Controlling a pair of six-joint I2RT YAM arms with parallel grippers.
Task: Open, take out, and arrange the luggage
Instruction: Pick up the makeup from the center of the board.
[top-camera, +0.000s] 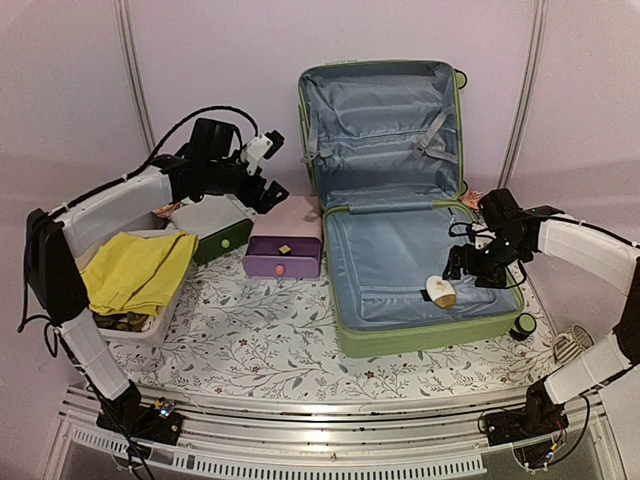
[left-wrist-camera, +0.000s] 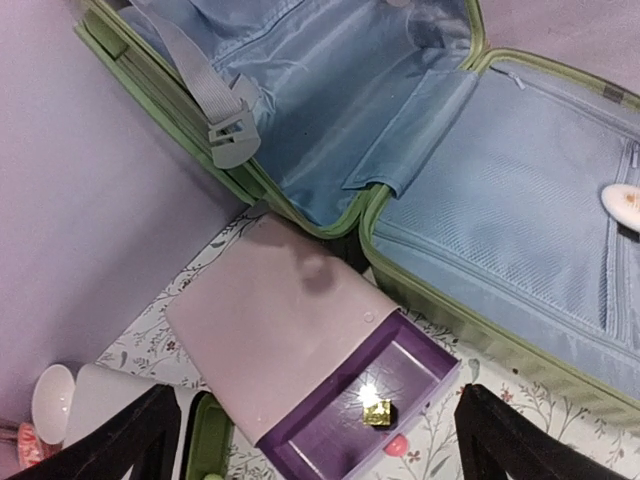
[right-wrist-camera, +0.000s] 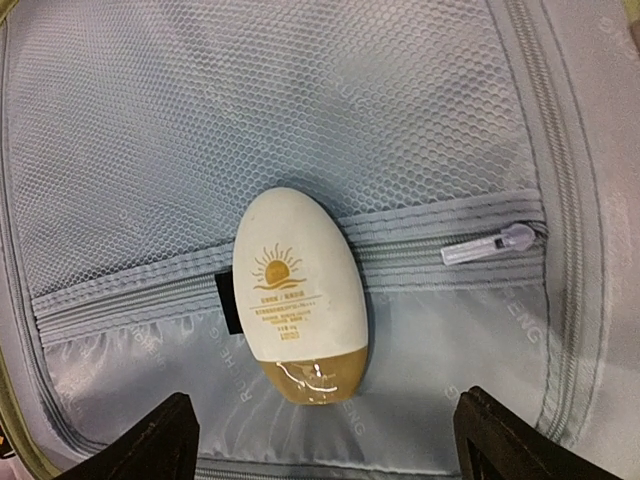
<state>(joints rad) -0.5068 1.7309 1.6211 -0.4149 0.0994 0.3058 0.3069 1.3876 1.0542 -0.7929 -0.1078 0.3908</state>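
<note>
The luggage (top-camera: 345, 338) lies open on the table, its lid leaning on the back wall and its grey-blue lining (left-wrist-camera: 520, 190) showing. A white-and-gold oval bottle (top-camera: 440, 292) rests on the lining's zip pocket (right-wrist-camera: 430, 110) in the lower half. My right gripper (top-camera: 466, 263) hangs open just above this bottle (right-wrist-camera: 300, 290), one finger on each side, touching nothing (right-wrist-camera: 320, 440). Left of the suitcase, my left gripper (top-camera: 268, 172) is open and empty (left-wrist-camera: 320, 450) over a purple drawer box (top-camera: 283, 257). Its drawer (left-wrist-camera: 330, 440) is pulled out, with a small gold cube (left-wrist-camera: 377, 412) inside.
A white-and-green drawer box (top-camera: 215, 225) stands left of the purple one. A white basket (top-camera: 150, 328) holding yellow cloth (top-camera: 140, 268) sits at the near left. A white slotted piece (top-camera: 572, 345) lies at the table's right edge, beside a suitcase wheel (top-camera: 523, 325).
</note>
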